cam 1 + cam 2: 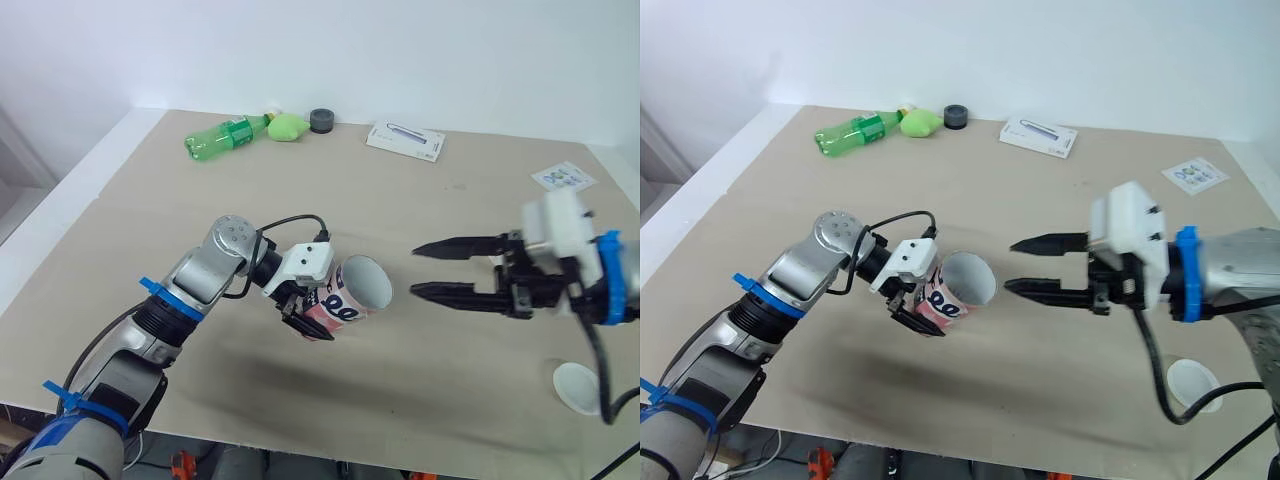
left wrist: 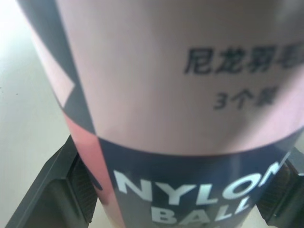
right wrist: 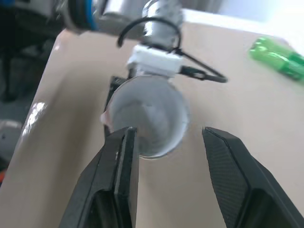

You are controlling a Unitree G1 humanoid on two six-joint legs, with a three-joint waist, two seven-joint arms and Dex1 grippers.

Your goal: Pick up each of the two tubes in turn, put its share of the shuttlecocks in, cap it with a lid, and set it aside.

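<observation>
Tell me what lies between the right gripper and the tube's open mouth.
Nothing: the stretch from right gripper to tube is bare table, per both eye views.

1 tube, 1 lid (prob.), 1 bottle, 1 box.

The tube is pink and dark blue with white lettering, pale grey inside. Beyond the tube, a green bottle lies on the beige counter.
</observation>
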